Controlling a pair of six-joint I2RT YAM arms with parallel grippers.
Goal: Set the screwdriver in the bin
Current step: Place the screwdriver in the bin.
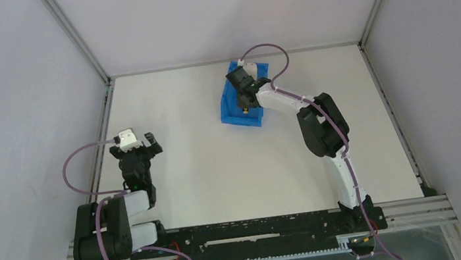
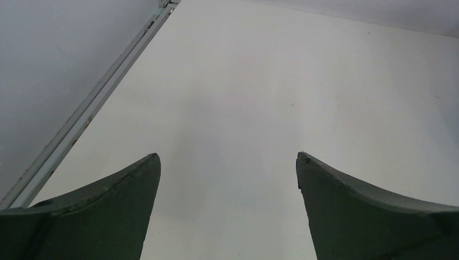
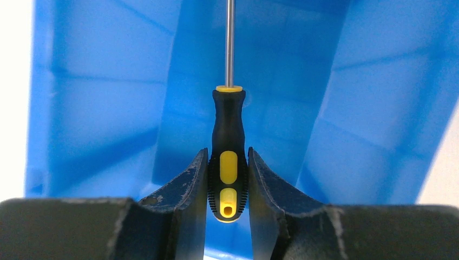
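Screwdriver [image 3: 228,124] clamped at handle by right end effector [image 3: 227,157], shaft pointed to 12 o'clock between bin [image 3: 108,97] walls | bin placed at 12 o'clock on table [image 1: 219,171] | left end effector [image 2: 227,162] spread wide, empty, at 9 o'clock

The screwdriver [image 3: 228,135] has a shiny metal rod and a bumpy black handle. The bin [image 3: 103,97] is smooth blue plastic. The fingers [image 3: 187,185] look dull and scratched.

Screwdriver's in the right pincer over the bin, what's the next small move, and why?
Probably open the right pincer and let go. It clamps the screwdriver by its handle, shaft pointing into the bin, blue walls on both sides, so a release should land it inside.
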